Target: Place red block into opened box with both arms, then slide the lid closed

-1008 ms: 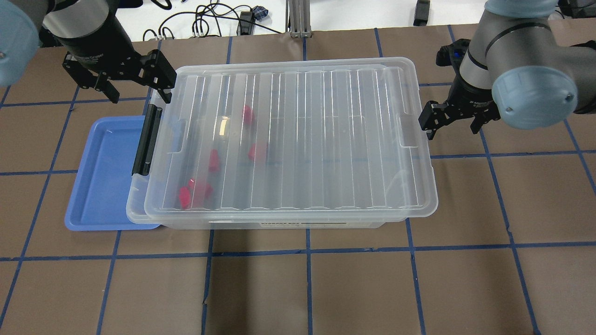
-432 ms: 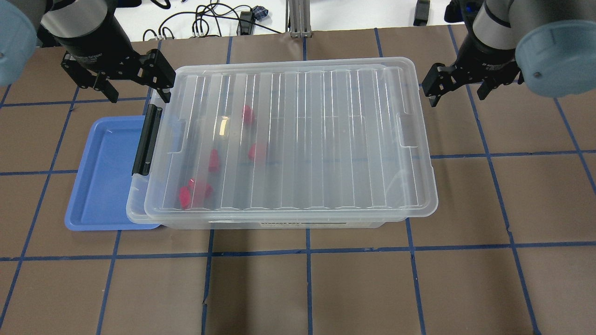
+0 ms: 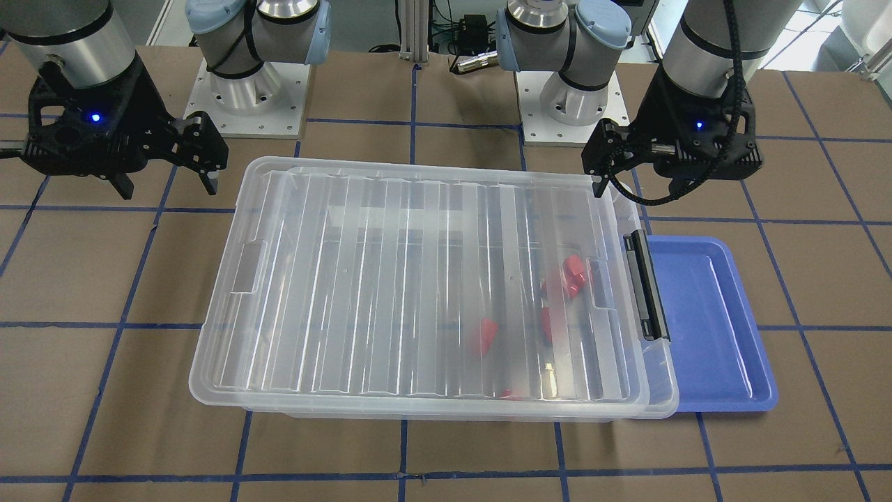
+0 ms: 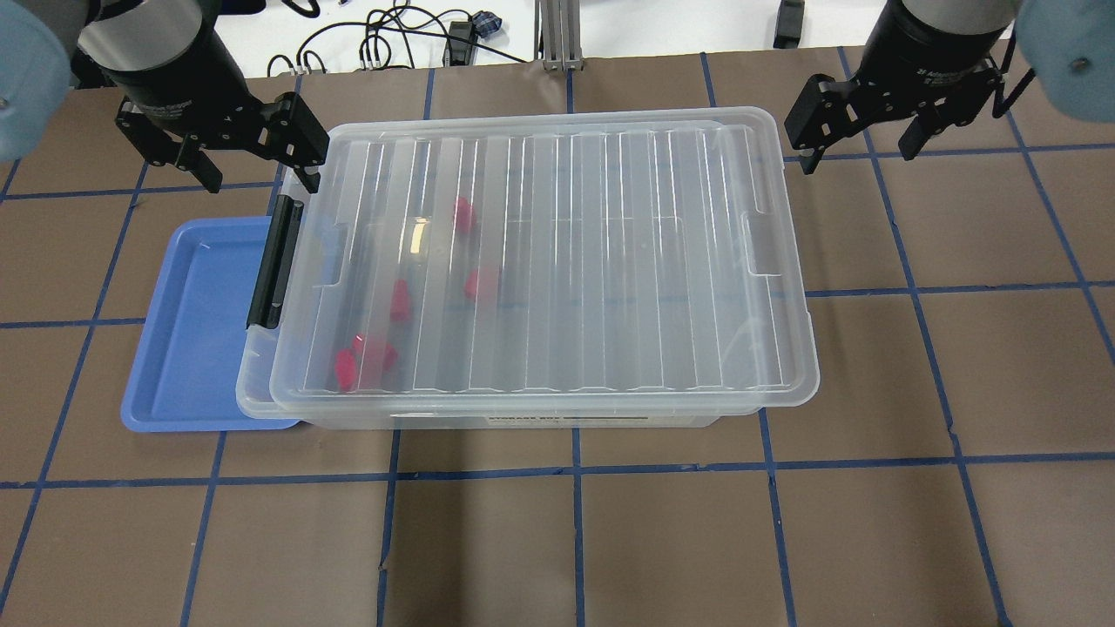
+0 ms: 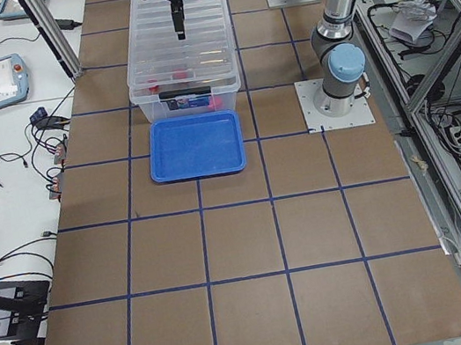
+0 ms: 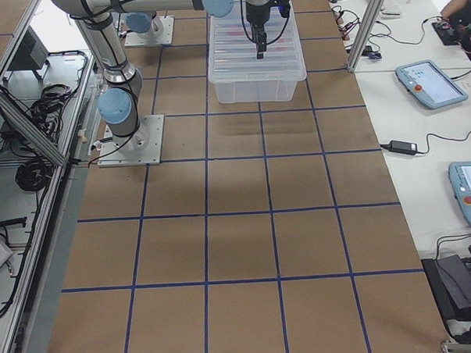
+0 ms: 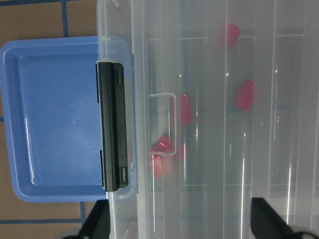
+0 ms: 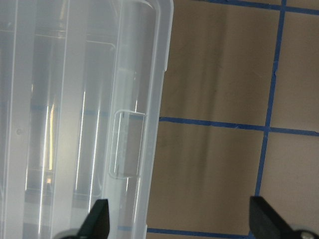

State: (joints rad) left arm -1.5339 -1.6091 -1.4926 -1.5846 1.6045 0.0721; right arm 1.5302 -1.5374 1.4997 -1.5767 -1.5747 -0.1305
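Note:
The clear box (image 4: 258, 402) stands mid-table with its ribbed lid (image 4: 610, 244) lying over it, shifted slightly toward the right end. Through the lid I see several red blocks (image 4: 482, 283) near the black latch bar (image 4: 274, 261), also visible in the left wrist view as red blocks (image 7: 244, 94). My left gripper (image 4: 260, 178) hangs open and empty above the box's far left corner, and shows in the front view as left gripper (image 3: 637, 188). My right gripper (image 4: 858, 152) is open and empty, just off the far right corner, apart from the lid.
A blue tray (image 4: 196, 331) lies against the latch end, partly under the box. Cables (image 4: 383, 43) run along the white strip behind the table. Both arm bases (image 3: 244, 90) stand on the robot's side. Brown table surface (image 4: 958, 366) extends to the right of the box.
My right gripper has risen, staying near the lid's far right corner. The left gripper, lid and blocks have not moved.

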